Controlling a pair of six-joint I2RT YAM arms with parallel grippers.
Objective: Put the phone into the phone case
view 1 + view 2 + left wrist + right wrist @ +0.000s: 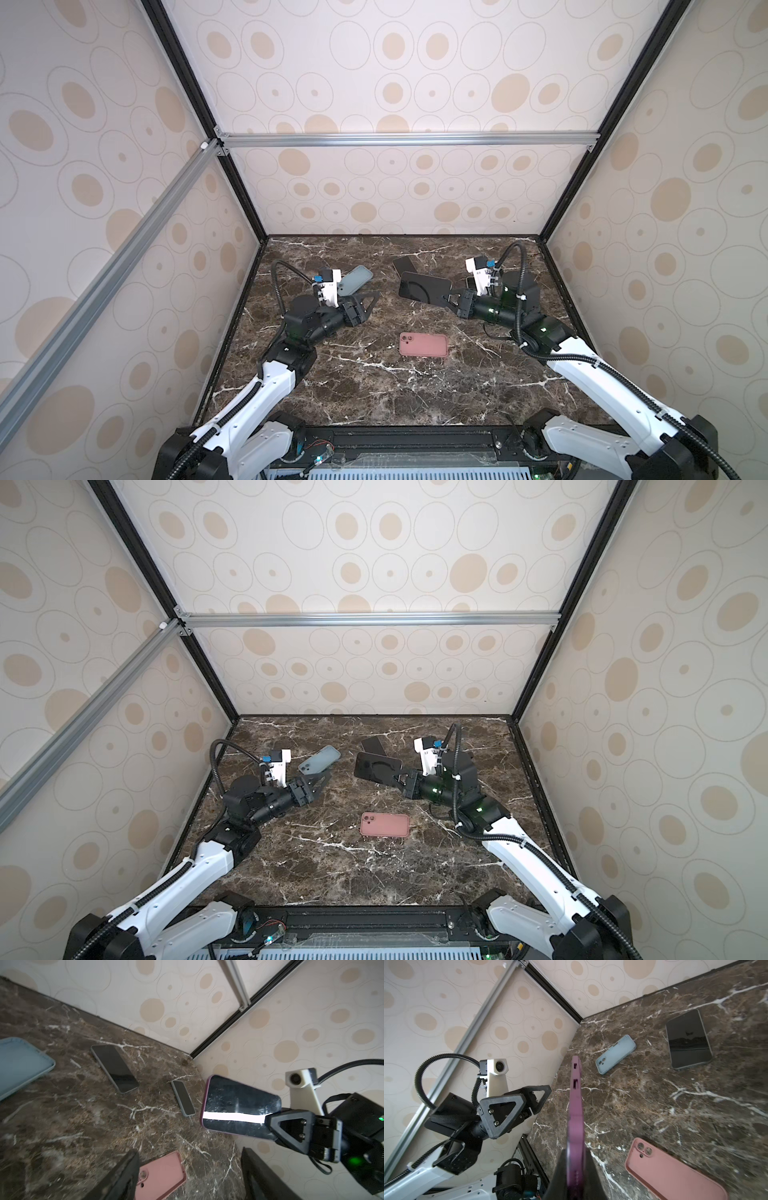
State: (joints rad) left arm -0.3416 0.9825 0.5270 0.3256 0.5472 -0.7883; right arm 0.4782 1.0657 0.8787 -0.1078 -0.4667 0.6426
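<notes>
**Top views.** The table point(374, 395) was dark brown and marble-patterned with white veins. It carried four flat, round-cornered slabs. A matte pink case point(424, 345) lay near the front centre, and a blue-grey case point(355, 280) lay at the left rear, just beside the left gripper point(371, 306). A black handset point(402, 264) lay at the rear centre. The left gripper's triangular black jaws stood apart with nothing between them. The right gripper point(449, 296) was clamped on one short end of the phone. The phone was dark-faced with a ring-shaped reflection and was held clear of the table.

**Left wrist view.** The phone point(239, 1103) sat in the right gripper. Its glossy face mirrored a bright band and filled the purple rim. Five slabs were counted: the held one, the black handset, a small handset point(183, 1098) in a grey sleeve, the pink case and the blue-grey case.

**Right wrist view.** The phone appeared edge-on as a matte purple strip with cut slots, pinched between two black fingers point(557, 1178). Four slabs were counted here. The pink case showed camera rings at one corner.
</notes>
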